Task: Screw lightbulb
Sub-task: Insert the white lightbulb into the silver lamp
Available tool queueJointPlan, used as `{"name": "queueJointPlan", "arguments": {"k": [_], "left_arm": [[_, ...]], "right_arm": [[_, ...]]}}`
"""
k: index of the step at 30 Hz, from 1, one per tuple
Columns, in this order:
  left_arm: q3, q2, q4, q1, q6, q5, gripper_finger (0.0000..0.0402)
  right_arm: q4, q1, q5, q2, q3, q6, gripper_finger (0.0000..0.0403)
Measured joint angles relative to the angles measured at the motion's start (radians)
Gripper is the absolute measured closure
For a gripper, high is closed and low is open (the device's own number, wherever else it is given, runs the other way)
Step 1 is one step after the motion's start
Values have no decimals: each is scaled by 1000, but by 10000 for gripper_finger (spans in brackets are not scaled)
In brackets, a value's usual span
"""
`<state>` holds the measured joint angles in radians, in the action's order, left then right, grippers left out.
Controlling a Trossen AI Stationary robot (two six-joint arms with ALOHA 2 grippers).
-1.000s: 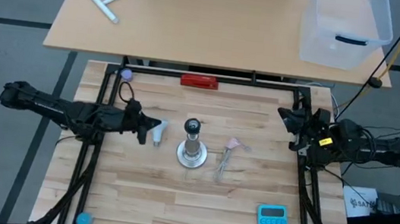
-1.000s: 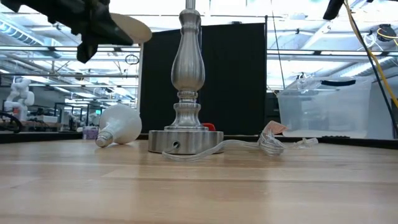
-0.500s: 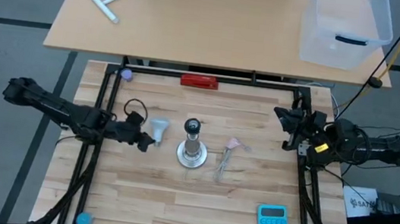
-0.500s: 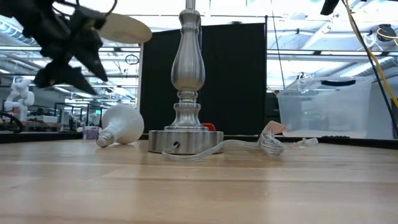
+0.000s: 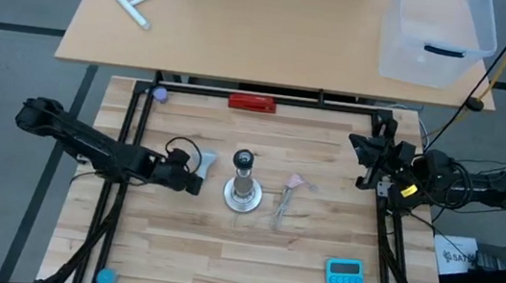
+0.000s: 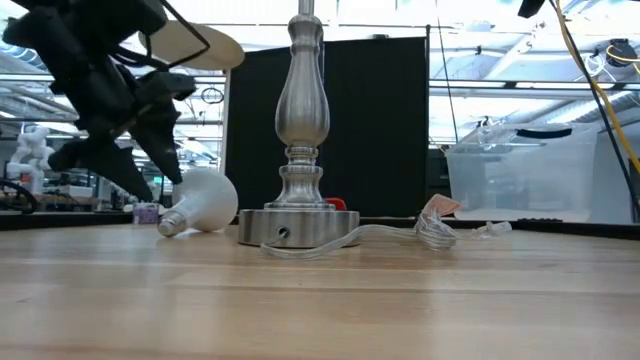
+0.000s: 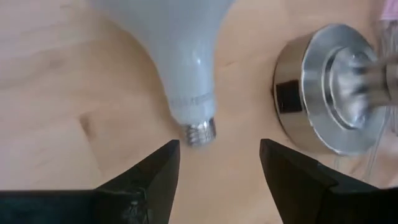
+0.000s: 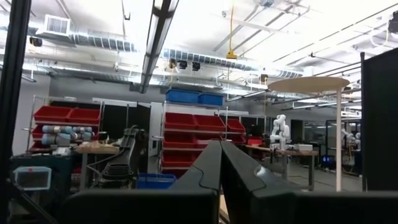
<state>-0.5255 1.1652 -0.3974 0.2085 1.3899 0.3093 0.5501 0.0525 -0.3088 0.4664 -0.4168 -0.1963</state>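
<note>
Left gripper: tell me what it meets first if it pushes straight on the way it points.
Probably the lightbulb: its screw base lies just ahead of the open left gripper, though slightly off-centre. The lamp base sits off to one side.

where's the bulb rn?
The lightbulb lies on its side on the table, just left of the lamp stand in the high view, with the open left gripper at its screw base.

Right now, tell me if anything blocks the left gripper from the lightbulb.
Nothing visible does. The left gripper has its fingers open around bare table, just short of the lightbulb and its screw base; the lamp stand sits beside.
</note>
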Motion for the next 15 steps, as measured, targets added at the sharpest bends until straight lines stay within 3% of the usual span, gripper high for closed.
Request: {"name": "queueJointPlan", "arguments": {"k": [15], "left_arm": [[0, 170, 171, -65, -64, 66, 175]], "right_arm": [[-1, 0, 0, 8, 0, -26, 403]]}}
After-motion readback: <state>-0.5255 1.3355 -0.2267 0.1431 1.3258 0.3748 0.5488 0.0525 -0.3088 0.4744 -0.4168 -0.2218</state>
